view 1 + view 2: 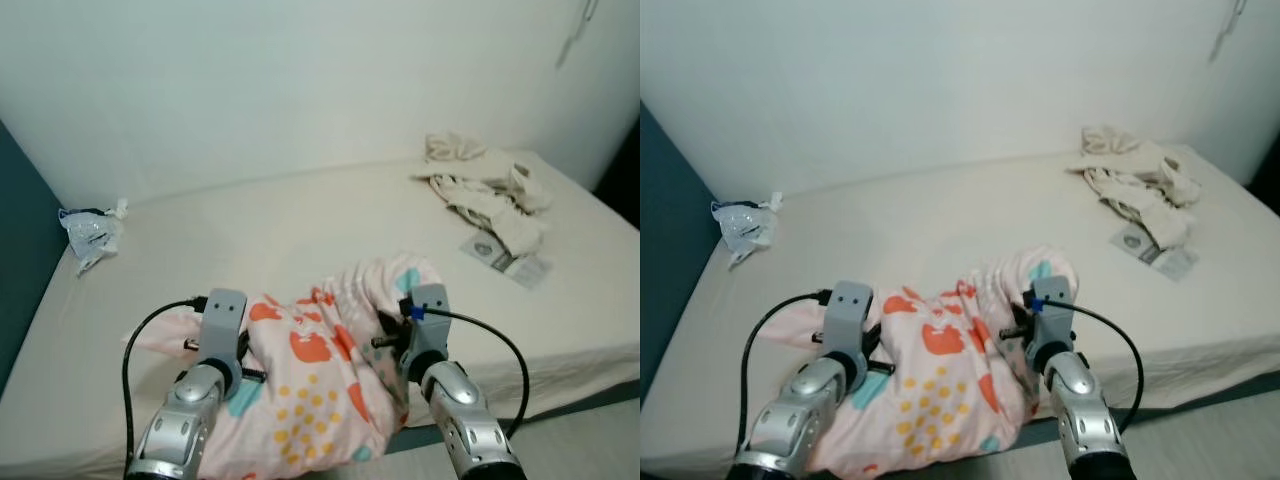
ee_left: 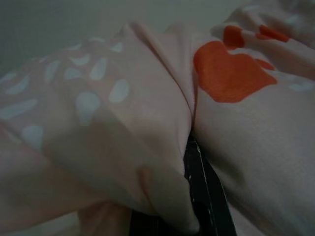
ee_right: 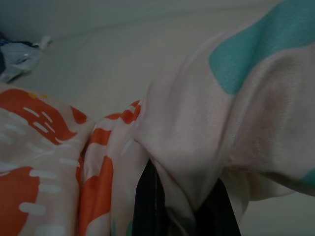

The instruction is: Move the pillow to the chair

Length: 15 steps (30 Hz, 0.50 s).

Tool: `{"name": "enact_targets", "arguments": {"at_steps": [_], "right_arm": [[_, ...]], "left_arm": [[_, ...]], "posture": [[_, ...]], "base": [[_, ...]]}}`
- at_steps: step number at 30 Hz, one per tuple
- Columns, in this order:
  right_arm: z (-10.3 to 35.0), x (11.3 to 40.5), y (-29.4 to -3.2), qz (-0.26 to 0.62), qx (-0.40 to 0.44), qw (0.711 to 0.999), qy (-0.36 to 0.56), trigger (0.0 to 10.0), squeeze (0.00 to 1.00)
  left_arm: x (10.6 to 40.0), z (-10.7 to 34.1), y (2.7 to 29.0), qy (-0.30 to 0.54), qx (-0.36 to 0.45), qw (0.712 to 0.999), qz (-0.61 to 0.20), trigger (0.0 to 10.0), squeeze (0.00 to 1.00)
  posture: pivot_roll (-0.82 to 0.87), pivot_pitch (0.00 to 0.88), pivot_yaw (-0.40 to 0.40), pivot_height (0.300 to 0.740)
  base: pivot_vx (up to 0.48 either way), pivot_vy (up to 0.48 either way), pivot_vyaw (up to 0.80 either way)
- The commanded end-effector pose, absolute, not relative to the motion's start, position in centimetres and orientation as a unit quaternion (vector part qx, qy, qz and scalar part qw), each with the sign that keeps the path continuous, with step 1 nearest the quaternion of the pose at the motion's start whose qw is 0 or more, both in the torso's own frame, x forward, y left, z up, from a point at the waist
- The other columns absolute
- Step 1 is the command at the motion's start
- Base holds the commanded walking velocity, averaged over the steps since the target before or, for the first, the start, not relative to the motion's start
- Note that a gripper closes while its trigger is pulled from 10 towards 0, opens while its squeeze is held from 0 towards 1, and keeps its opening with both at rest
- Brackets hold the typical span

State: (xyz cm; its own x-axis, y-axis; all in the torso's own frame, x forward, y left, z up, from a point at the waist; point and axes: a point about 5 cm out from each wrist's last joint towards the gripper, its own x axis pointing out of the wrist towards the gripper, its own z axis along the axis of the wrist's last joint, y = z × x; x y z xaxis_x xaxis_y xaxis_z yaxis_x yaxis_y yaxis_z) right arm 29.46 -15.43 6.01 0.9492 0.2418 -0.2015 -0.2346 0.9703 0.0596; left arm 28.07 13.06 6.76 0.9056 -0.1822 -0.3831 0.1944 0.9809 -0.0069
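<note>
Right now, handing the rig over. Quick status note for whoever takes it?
Left gripper: jaws shut on the pillow, pinching a fold on its left side.
Right gripper: jaws shut on the pillow's right side.
The pillow, pink with orange, teal and yellow print, is bunched between both arms at the near edge of the bed.
Also on the bed: a plastic bag at the far left, crumpled clothes at the far right.
Done: two-handed grasp.
Left: lift the pillow off the bed, find the chair, carry it over, set it down.

The pillow was pale pink with orange, teal and yellow-dotted patterns; the bed sheet was cream.
</note>
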Motion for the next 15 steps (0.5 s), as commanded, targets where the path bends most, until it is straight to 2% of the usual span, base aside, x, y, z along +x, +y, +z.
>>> {"name": "enact_targets", "arguments": {"at_steps": [1, 5, 15], "right_arm": [[6.6, 29.6, -13.7, 0.155, 0.025, 0.983, 0.090, 10.0, 0.00], [6.6, 29.6, -13.7, 0.155, 0.025, 0.983, 0.091, 10.0, 0.00], [6.6, 29.6, -13.7, 0.156, 0.027, 0.983, 0.090, 10.0, 0.00]], "left_arm": [[28.3, 7.3, 13.3, 0.178, 0.022, 0.979, -0.097, 10.0, 0.00], [28.4, 7.6, 13.3, 0.164, 0.032, 0.981, -0.099, 10.0, 0.00], [28.4, 8.4, 13.1, 0.133, -0.013, 0.986, -0.102, 10.0, 0.00]], "posture": [[-0.01, 0.063, 0.036, 0.740], [0.00, 0.062, 0.036, 0.740], [0.00, 0.062, 0.035, 0.740]], "base": [[0.000, 0.000, 0.00], [0.000, 0.000, 0.00], [0.000, 0.000, 0.00]]}}
